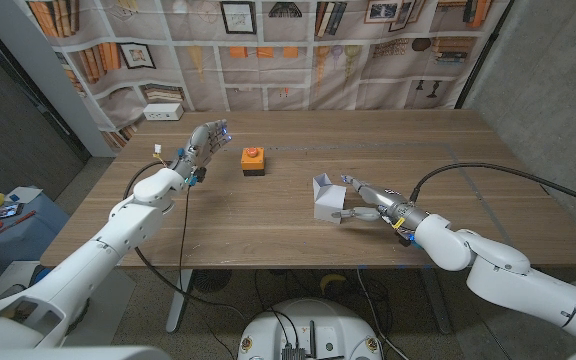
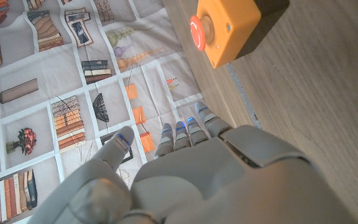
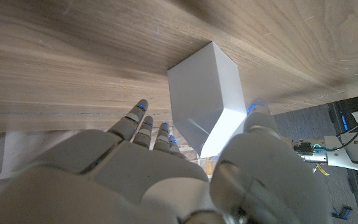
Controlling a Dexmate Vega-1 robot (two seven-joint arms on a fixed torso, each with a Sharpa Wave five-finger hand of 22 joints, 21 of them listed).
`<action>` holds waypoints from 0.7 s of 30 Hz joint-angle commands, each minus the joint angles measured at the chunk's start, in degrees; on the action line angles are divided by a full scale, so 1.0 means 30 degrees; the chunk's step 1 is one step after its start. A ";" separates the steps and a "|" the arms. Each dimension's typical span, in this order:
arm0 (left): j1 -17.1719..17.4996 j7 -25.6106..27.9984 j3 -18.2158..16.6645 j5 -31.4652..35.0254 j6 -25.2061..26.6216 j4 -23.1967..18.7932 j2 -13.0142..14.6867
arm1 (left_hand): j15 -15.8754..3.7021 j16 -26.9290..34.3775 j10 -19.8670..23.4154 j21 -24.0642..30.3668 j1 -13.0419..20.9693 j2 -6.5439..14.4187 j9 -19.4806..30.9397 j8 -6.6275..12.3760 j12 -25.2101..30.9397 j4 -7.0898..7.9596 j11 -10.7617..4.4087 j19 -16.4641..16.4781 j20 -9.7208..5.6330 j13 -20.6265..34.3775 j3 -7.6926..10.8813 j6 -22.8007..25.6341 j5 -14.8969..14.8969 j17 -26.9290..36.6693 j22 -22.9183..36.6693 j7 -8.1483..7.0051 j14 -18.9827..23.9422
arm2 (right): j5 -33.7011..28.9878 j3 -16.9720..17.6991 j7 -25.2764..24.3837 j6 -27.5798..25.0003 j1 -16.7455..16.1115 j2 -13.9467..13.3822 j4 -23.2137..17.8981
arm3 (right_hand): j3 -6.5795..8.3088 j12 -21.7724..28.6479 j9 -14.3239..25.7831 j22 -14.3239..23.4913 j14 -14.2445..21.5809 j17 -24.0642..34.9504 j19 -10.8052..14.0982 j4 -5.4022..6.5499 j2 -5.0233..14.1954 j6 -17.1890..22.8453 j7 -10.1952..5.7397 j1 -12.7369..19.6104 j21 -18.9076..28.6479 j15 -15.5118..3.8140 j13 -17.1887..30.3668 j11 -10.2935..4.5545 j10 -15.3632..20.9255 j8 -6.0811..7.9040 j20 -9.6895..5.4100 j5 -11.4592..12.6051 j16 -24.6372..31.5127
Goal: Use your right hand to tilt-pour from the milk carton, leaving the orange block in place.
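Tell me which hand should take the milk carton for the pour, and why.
Right. The right hand is already at the milk carton, fingers and thumb spread either side of it in the right wrist view. The left hand is far off, beside the orange block, which must stay put.

You have no readable writing in these views. The white milk carton (image 3: 207,93) shows blank faces, and the orange block (image 2: 229,31) carries only a red button with a white mark too small to make out. The printed bookshelf backdrop (image 1: 268,40) shows nothing legible.
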 commanded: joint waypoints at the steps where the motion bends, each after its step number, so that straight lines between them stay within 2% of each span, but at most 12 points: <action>1: 0.0294 -0.0011 -0.0096 -0.0138 -0.0125 -0.0206 0.0046 | -0.0014 0.0132 0.0161 0.0083 -0.0106 0.1739 0.0098 0.0143 0.0093 -0.0005 0.0081 0.0222 0.0001 0.0089 0.0178 0.0225 0.0000 0.0051 0.0072 0.0017 0.0244 | 0.0374 -0.0344 -0.0089 0.0296 0.0350 0.0418 0.0606 | 0.0255 0.0182 0.0099 0.0049 -0.0160 0.0039 -0.0097 -0.0028 0.0133 -0.0597 0.0177 0.0329 0.0022 0.0059 0.0085 -0.0178 0.0083 0.0171 0.0038 -0.0127 -0.0009; 13: 0.0411 -0.0031 -0.0135 -0.0184 -0.0176 -0.0317 0.0081 | -0.0025 0.0166 0.0440 0.0106 -0.0128 0.1726 0.0102 0.0211 0.0152 0.0013 0.0037 0.0331 -0.0015 0.0091 0.0246 0.0534 -0.0005 0.0049 0.0071 0.0082 0.0499 | 0.1561 -0.0397 -0.0478 0.1814 0.0791 0.1051 0.2011 | 0.0440 0.0438 0.0174 0.0058 -0.0227 0.0034 -0.0109 0.0032 -0.0013 -0.0132 -0.0001 0.0821 0.0095 0.0098 0.0165 -0.0528 0.0711 0.0443 0.0048 -0.0299 0.0106; 21: 0.0485 -0.0021 -0.0132 -0.0199 -0.0097 -0.0463 0.0142 | -0.0048 0.0173 0.0627 0.0132 -0.0138 0.1721 0.0105 0.0253 0.0191 0.0021 0.0048 0.0433 -0.0033 0.0093 0.0288 0.0736 -0.0006 0.0047 0.0071 0.0066 0.0625 | 0.1796 -0.0472 -0.1058 0.2489 0.0844 0.1439 0.2606 | 0.0598 0.0701 0.0299 0.0063 0.0018 0.0065 0.0160 0.0079 -0.0147 0.0509 -0.0458 0.1246 0.0222 -0.0084 0.0299 -0.0625 0.1449 0.0837 -0.0057 -0.0471 0.0332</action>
